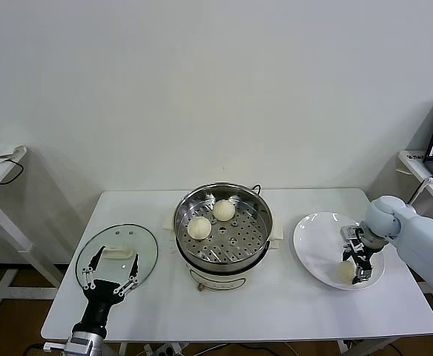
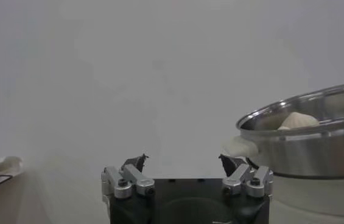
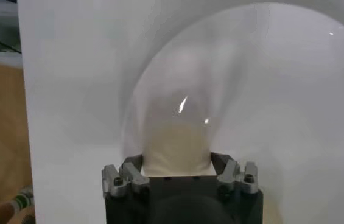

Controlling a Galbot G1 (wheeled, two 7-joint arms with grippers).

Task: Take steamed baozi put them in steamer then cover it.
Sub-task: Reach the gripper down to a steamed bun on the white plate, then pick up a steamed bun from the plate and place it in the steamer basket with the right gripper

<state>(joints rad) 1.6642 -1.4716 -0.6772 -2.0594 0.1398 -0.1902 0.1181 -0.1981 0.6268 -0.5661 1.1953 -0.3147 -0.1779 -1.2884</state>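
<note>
**Right gripper on a bun at the plate, two buns in the steamer**

While my left arm waits well above the near left of the table, the head view shows my right gripper [image 1: 355,265] down on the white plate [image 1: 313,245] at the right side of the table, its fingers standing on either side of a cream-white bun [image 1: 342,272] near the plate's front rim. The steamer [image 1: 223,229] sits in the middle of the table on its white base, and two more buns [image 1: 211,219] rest on its perforated tray, toward the back left, close together. The glass lid [image 1: 117,256] lies flat on the table left of the steamer, white handle up. My left gripper [image 1: 111,275] hangs over the lid's near edge with its fingers spread wide and nothing between them.

From my left wrist, the gripper [image 2: 186,163] is plainly released, its two tips well apart. The steamer [image 2: 318,143] rises off to one side, and the top of a bun [image 2: 298,120] shows over its rim.

From my right wrist, the gripper [image 3: 176,159] has the bun [image 3: 176,148] filling the gap between its fingers, both closing on the dough, but I am not grasping it yet. The bun is at the plate [image 3: 281,109], and I cannot tell whether it is lifted at all.
</note>
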